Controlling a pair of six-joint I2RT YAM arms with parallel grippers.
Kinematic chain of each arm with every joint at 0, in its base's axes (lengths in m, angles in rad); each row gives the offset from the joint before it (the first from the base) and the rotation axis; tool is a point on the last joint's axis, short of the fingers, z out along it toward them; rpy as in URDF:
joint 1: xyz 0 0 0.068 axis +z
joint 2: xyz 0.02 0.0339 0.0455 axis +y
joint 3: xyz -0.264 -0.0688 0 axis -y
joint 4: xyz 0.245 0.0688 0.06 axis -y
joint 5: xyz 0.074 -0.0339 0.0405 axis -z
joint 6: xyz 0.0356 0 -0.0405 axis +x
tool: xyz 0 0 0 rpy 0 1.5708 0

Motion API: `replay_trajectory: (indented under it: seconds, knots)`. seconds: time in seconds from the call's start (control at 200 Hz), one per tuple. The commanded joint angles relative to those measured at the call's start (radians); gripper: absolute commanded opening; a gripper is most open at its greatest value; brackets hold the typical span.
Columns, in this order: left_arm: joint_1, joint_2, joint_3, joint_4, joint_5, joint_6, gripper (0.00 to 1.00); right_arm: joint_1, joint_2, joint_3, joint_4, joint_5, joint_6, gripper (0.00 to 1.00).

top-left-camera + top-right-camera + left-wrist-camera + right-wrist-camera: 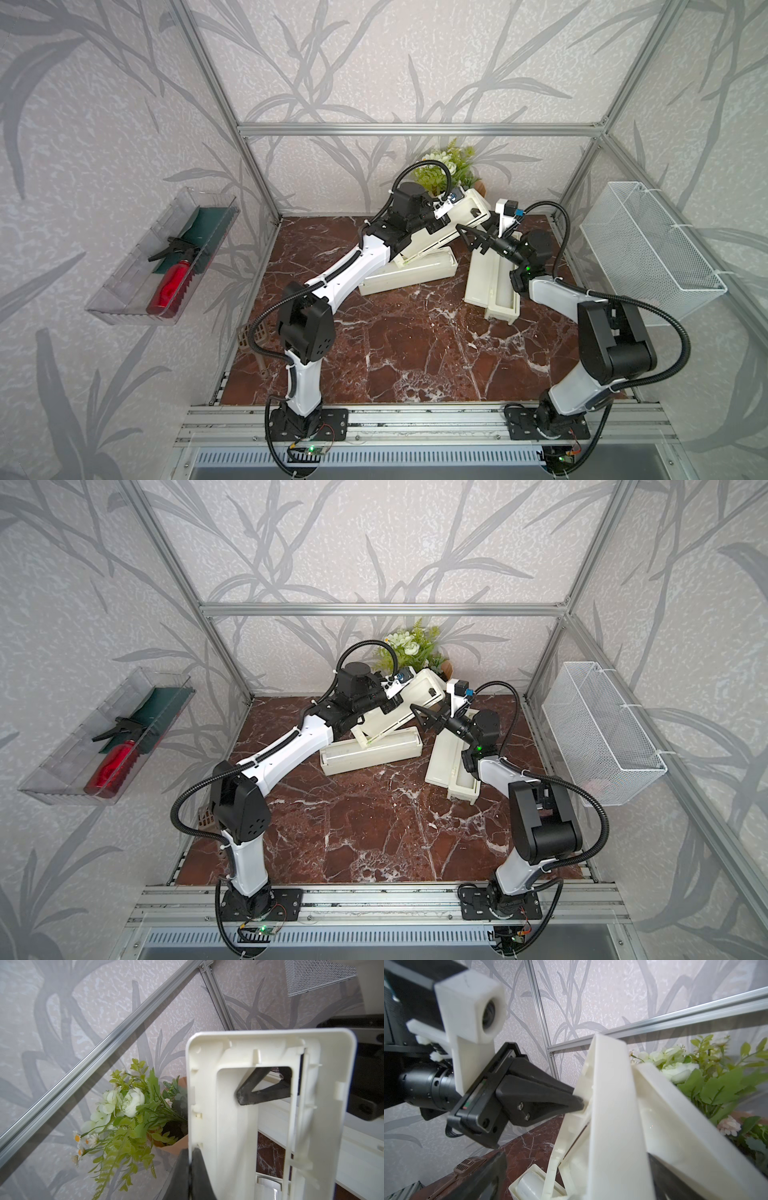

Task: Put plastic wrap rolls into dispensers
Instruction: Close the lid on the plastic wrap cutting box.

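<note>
In front of the plant [446, 168], the left hand [190, 1154] is clamping the raised lid [465, 210] of one dispenser [415, 274]. A roll [529, 1186], mostly cut off, is lying in its base. The right hand [471, 241] is standing open on either side of that lid. The right arm [552, 291] is hiding part of the second dispenser [482, 286], whose contents are unclear.

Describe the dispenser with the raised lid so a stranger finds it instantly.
Find the potted plant at the back of the red marble table. Directly before it a cream dispenser lies crosswise. Unlike the second dispenser alongside, its lid slants up, pinched by the jaws of the left arm.
</note>
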Motion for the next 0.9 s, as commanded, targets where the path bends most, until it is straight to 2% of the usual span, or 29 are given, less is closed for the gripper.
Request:
replay_trajectory:
  seconds: [0.0, 0.305, 0.47, 0.635, 0.85, 0.895]
  knots:
    - [-0.005, -0.022, 0.027, 0.088, -0.005, 0.045, 0.0, 0.0, -0.052, -0.062, 0.031, 0.034, -0.08, 1.0]
    - [-0.01, -0.015, 0.044, 0.127, 0.013, 0.078, 0.0, -0.037, -0.018, -0.05, 0.13, 0.078, -0.077, 1.0]
    - [-0.011, -0.01, 0.042, 0.145, 0.018, 0.068, 0.0, -0.038, 0.005, 0.034, 0.13, -0.033, -0.028, 0.99]
    - [-0.01, 0.016, 0.065, 0.149, 0.003, 0.047, 0.0, -0.021, 0.03, 0.068, 0.184, -0.074, 0.047, 0.69]
    - [-0.008, 0.035, 0.074, 0.171, 0.01, 0.013, 0.0, 0.002, 0.038, 0.087, 0.178, -0.104, 0.054, 0.45]
    - [-0.008, 0.038, 0.075, 0.175, 0.011, 0.008, 0.0, 0.006, 0.039, 0.096, 0.172, -0.104, 0.057, 0.43]
